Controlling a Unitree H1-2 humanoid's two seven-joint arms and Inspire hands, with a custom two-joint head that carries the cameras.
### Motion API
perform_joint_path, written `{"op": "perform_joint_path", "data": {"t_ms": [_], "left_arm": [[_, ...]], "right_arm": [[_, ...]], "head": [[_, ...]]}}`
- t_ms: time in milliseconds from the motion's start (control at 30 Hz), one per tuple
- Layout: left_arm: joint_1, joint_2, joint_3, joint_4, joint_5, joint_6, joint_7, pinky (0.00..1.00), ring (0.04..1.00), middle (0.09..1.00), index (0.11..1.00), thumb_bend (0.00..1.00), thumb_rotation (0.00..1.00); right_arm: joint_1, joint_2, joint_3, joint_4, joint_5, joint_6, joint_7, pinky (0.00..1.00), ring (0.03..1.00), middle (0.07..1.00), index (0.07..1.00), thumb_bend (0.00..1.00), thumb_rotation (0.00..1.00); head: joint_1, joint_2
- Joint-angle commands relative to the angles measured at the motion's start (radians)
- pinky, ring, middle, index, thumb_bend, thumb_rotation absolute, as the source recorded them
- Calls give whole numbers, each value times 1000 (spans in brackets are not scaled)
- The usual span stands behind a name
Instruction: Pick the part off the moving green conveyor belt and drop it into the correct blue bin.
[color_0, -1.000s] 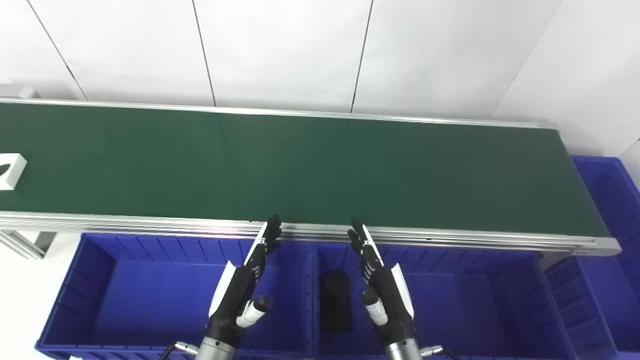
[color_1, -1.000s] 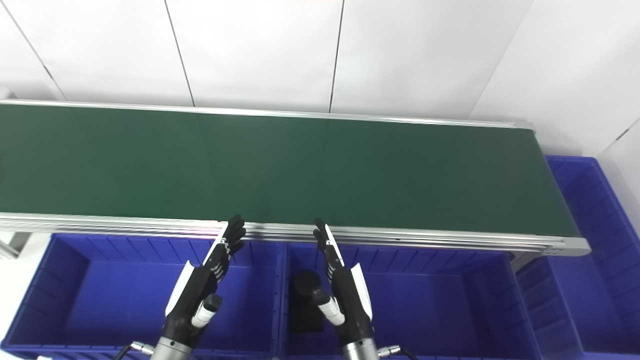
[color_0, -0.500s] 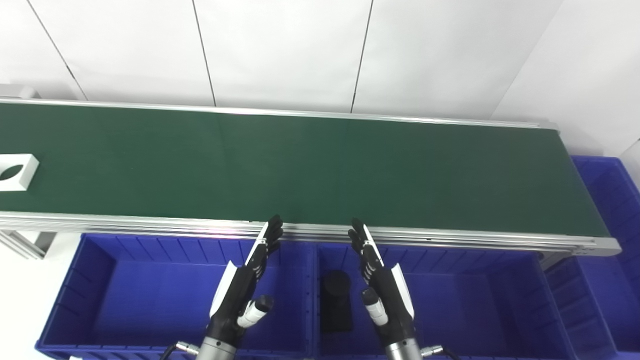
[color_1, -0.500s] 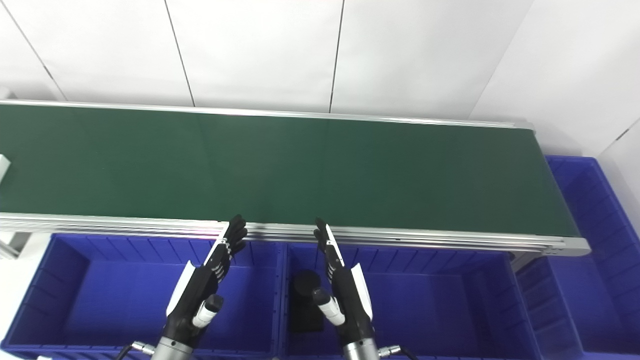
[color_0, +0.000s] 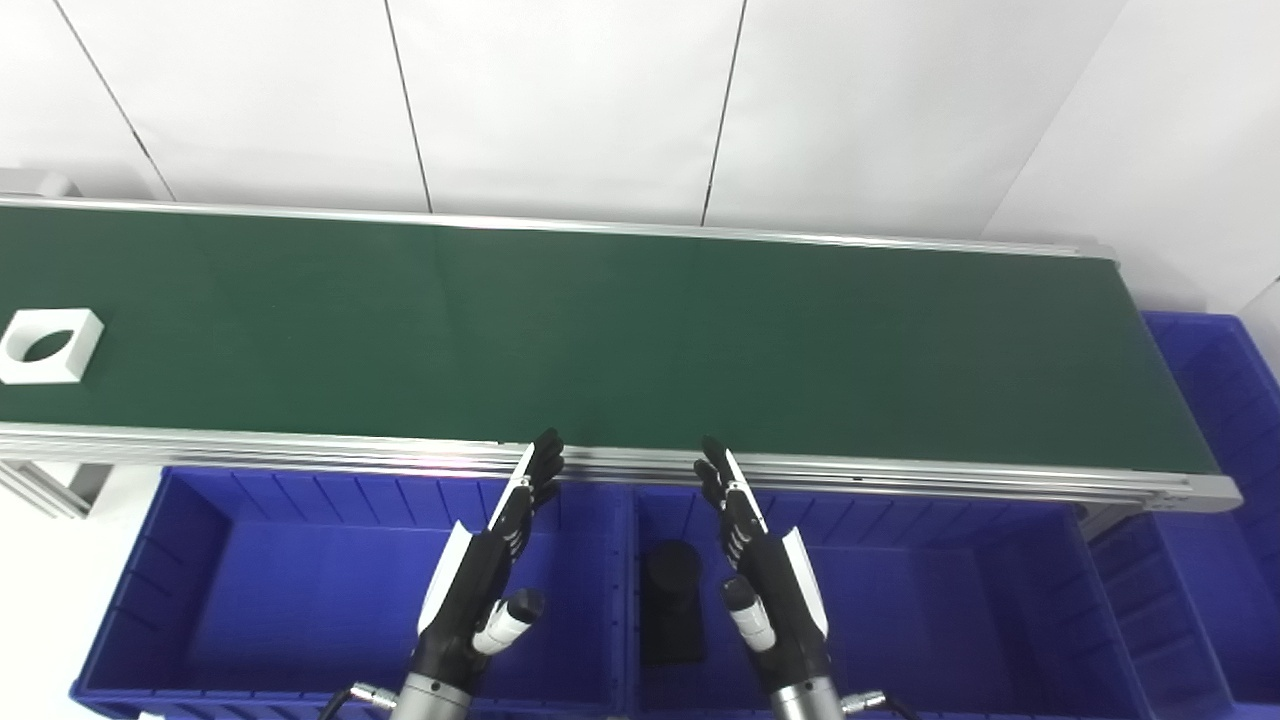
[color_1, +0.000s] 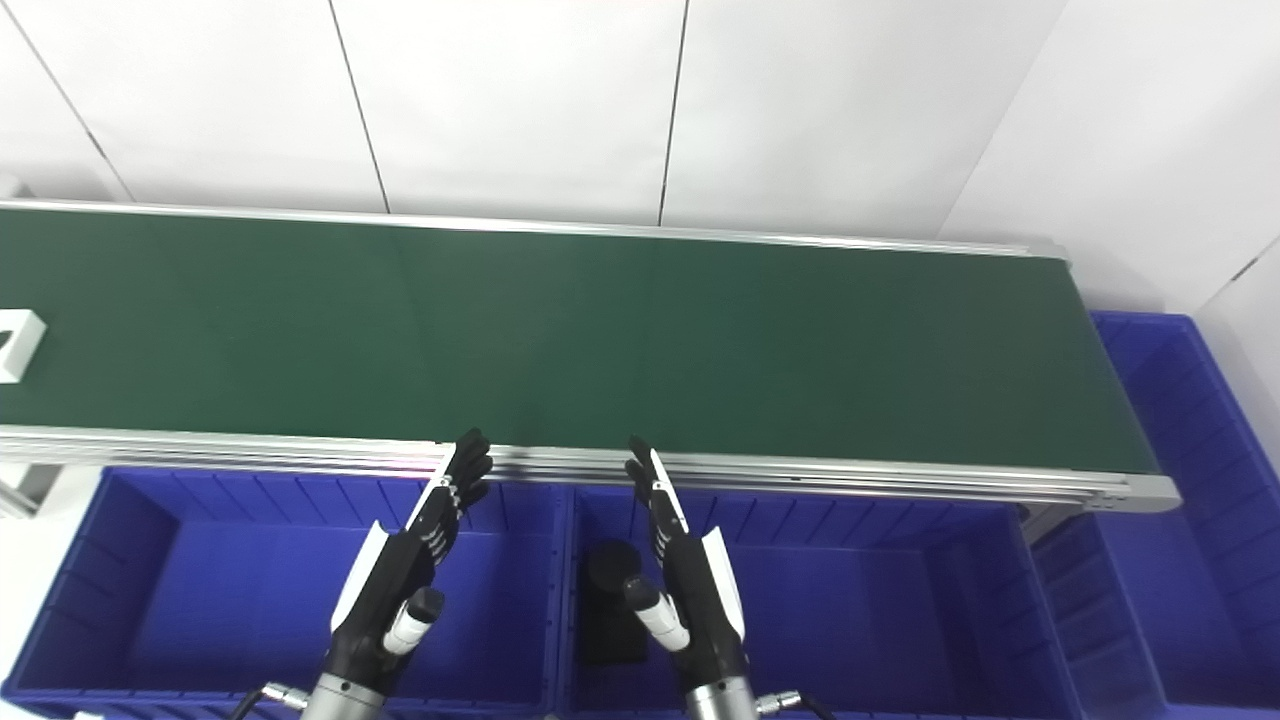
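— While both hands wait, where is the part?
— Far off to the left hand's (color_0: 487, 575) left, a white square block with an oval hole (color_0: 50, 346) lies flat on the matte green belt (color_0: 640, 330).
— And the right hand (color_0: 765, 580)?
— Empty too, fingers spread.
— How should it handle?
— Probably rigid, light plastic; pinch its outer edges.

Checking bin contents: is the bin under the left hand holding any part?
No, the left bin shows only bare blue floor; the black part sits in the middle one.
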Motion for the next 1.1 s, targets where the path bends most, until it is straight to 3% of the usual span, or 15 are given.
{"op": "perform_joint_path", "data": {"t_ms": [0, 1067], "left_arm": [[-9, -3, 0, -15, -4, -44, 2, 955, 975, 993, 1000, 897, 1000], [-10, 1, -3, -12, -5, -44, 6, 953, 973, 991, 1000, 874, 1000]], "right_arm": [[-3, 11, 2, -24, 4, -52, -2, 978, 973, 996, 981, 1000, 988], [-5, 15, 6, -20, 3, -52, -8, 963, 965, 992, 980, 1000, 986]], "head": [[0, 0], [-5, -1]]}}
